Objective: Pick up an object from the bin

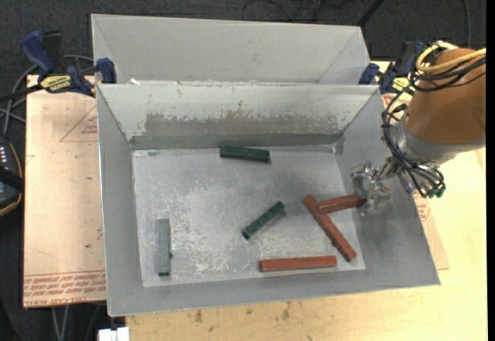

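Note:
My gripper [372, 191] hangs low at the right side of the bin, close to the sloping right wall. A short red bar [339, 204] lies almost level there, and its right end reaches right up to the gripper. Its left end meets the upper end of a longer red bar [331, 229] that runs diagonally down to the right. A third red bar [298, 263] lies flat near the bin's front edge, below those two.
A dark green bar [263, 220] lies tilted in the middle of the floor. Another green one [244, 153] rests along the back wall, and a grey-green bar [163, 247] stands lengthwise at the front left. The orange-covered arm comes in over the right rim.

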Robot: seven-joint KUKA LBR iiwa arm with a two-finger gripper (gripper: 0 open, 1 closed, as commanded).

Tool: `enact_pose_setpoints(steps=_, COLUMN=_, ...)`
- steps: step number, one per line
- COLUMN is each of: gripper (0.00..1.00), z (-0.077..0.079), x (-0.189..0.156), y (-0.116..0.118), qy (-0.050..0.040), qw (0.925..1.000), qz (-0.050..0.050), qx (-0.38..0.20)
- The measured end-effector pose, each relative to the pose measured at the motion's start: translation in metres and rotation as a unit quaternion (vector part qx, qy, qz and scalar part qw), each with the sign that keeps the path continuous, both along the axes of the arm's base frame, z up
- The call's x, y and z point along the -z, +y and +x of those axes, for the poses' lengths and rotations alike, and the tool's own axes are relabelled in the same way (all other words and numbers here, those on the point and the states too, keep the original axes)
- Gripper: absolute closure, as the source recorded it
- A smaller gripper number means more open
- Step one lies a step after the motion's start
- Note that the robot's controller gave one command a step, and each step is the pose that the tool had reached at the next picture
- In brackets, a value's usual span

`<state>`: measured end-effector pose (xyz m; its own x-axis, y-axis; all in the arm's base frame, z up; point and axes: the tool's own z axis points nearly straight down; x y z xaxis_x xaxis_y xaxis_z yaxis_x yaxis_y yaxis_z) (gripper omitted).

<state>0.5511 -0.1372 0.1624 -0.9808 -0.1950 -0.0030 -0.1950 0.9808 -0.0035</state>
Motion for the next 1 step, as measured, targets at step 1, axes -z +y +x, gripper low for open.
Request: enact_pose_setpoints(steps=1, gripper=1.0, z=0.0047, x=-0.0736, y=-0.0051, qy=-0.0043, qw=0.9999, qz=0.0, qx=-0.011)
